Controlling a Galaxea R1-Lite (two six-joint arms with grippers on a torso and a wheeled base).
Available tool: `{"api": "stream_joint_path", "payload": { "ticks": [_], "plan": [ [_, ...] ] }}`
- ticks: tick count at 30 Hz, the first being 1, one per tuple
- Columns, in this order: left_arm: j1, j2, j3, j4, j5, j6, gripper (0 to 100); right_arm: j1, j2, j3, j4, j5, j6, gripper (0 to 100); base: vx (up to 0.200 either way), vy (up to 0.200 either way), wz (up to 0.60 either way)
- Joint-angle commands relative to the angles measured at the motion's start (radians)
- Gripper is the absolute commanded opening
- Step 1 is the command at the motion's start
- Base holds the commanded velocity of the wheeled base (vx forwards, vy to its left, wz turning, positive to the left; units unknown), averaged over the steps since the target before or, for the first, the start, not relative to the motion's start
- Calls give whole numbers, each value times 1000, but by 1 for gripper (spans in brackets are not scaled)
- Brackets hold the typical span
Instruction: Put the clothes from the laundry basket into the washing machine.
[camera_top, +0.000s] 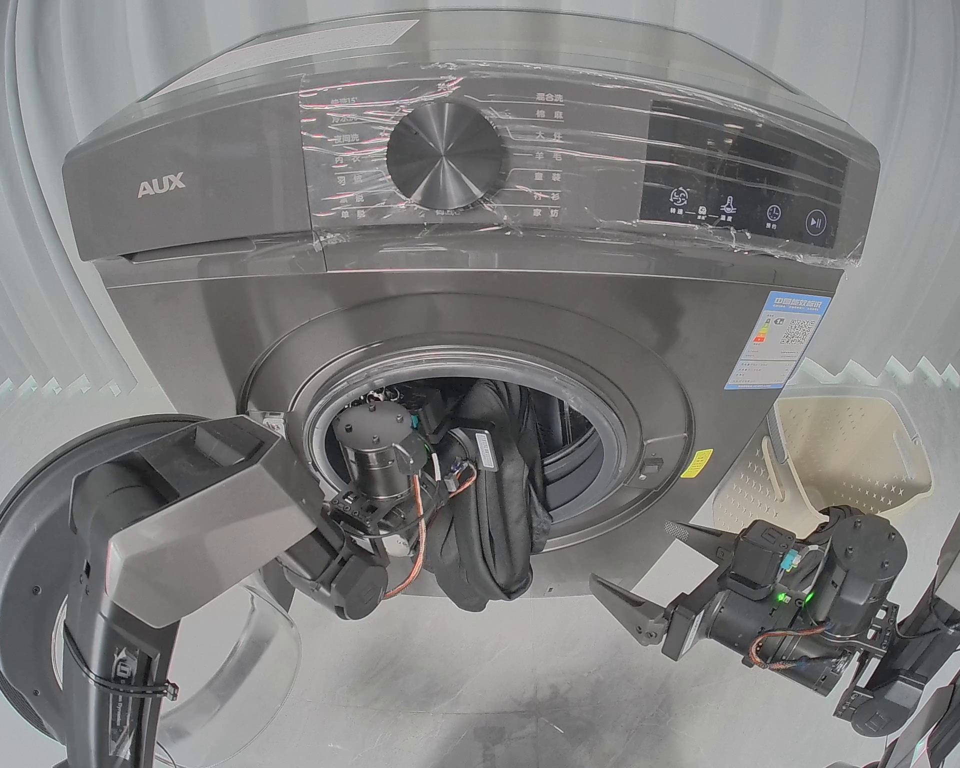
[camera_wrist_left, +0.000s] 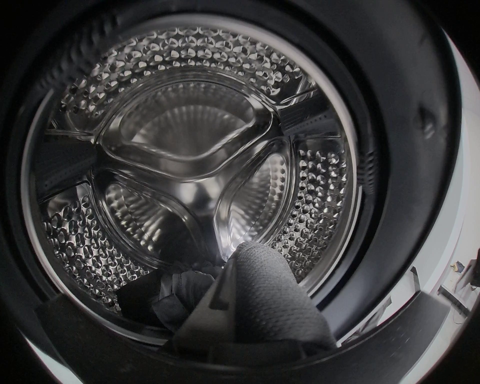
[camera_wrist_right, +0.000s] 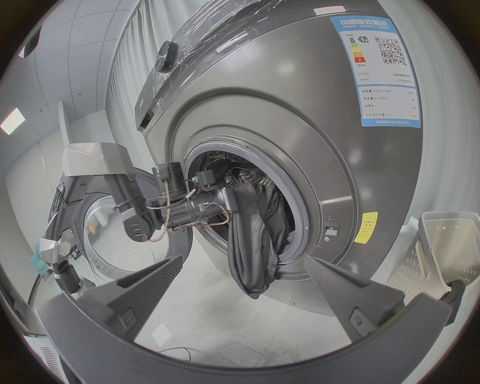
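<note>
right gripper (camera_top: 632, 553) fingers apart; left wrist view reveals dark clothes (camera_wrist_left: 175, 296) inside drum (camera_wrist_left: 190, 165).

Floor (camera_top: 500, 690): pale grey, smooth, slightly glossy. Washing machine (camera_top: 230, 320) stands on it at 12 o'clock in the head view. Laundry basket (camera_top: 860, 450), cream and perforated, sits on the floor at 3 o'clock from the machine's opening, just beside its right flank. Small pale square mark (camera_wrist_right: 161, 334) on the floor at 4 to 5 o'clock, in front of the machine.
</note>
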Motion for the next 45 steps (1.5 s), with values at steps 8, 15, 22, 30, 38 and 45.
{"api": "stream_joint_path", "payload": {
  "ticks": [8,15,22,30,38,45],
  "plan": [
    [44,200,-355,174,8,2,0,-4,2,1,-1,3,0,100,0,0,0],
    [87,338,-663,229,109,11,0,-4,3,4,-1,6,0,100,0,0,0],
    [111,378,-804,312,114,11,0,-3,11,6,-1,5,1,100,0,0,0],
    [114,395,-856,370,135,2,0,-3,23,6,-1,5,1,100,0,0,0],
    [101,312,-672,385,137,5,100,-4,23,6,-1,6,3,100,0,0,0],
    [56,134,-382,427,55,-6,100,-6,23,6,-1,9,3,100,0,0,0]
  ]
}}
